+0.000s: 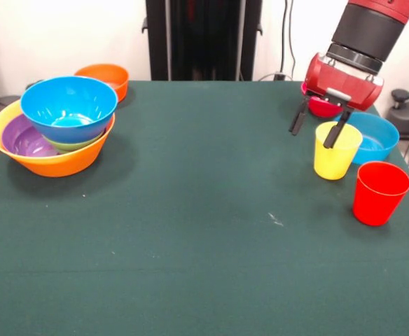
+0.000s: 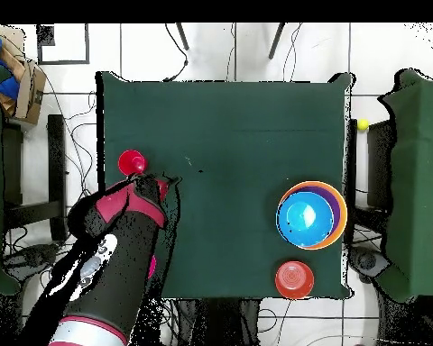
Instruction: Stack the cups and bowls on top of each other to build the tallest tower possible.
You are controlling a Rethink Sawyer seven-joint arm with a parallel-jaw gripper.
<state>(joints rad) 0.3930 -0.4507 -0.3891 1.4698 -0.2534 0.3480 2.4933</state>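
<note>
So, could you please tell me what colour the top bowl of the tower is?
Blue: the top bowl of the tower shows best in the front view.

Glossy plastic bowls — matt green cloth table.

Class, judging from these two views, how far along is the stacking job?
Done: the tower holds a purple bowl, a green one and a blue bowl on top. In hand: the open gripper hovers by the yellow cup's rim. Left: the red cup, the orange bowl and the second blue bowl.
</note>
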